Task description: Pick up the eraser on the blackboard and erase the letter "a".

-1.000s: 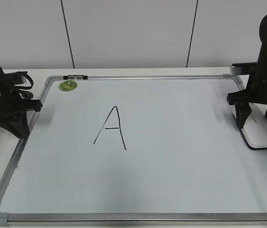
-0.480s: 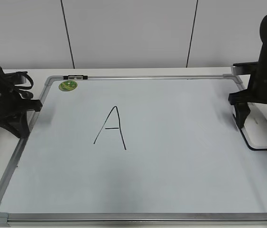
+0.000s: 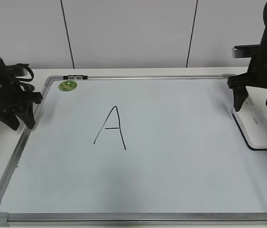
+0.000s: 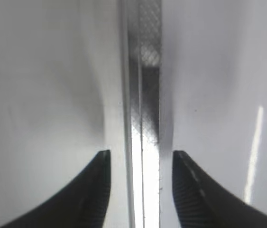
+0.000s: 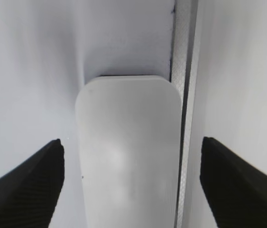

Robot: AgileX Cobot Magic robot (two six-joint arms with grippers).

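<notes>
The blackboard (image 3: 171,161) is a white board in a grey frame, lying flat on the table. A tall black capital "A" (image 3: 110,128) is drawn left of its middle. No small letter "a" shows on it. The white eraser (image 3: 256,130) lies flat on the board at its right edge; it also shows in the right wrist view (image 5: 128,180). My right gripper (image 3: 255,105) (image 5: 132,142) is open and empty, hanging above the eraser's far end with a jaw on each side. My left gripper (image 3: 23,124) (image 4: 140,156) is open and empty above the board's left frame (image 4: 142,95).
A round green sticker (image 3: 68,86) sits at the board's far left corner. The board's right frame rail (image 5: 183,95) runs right beside the eraser. A white wall stands behind the table.
My right gripper has risen from down around the eraser to above it; the eraser stays on the board. My left gripper has also lifted a little off the left frame.
</notes>
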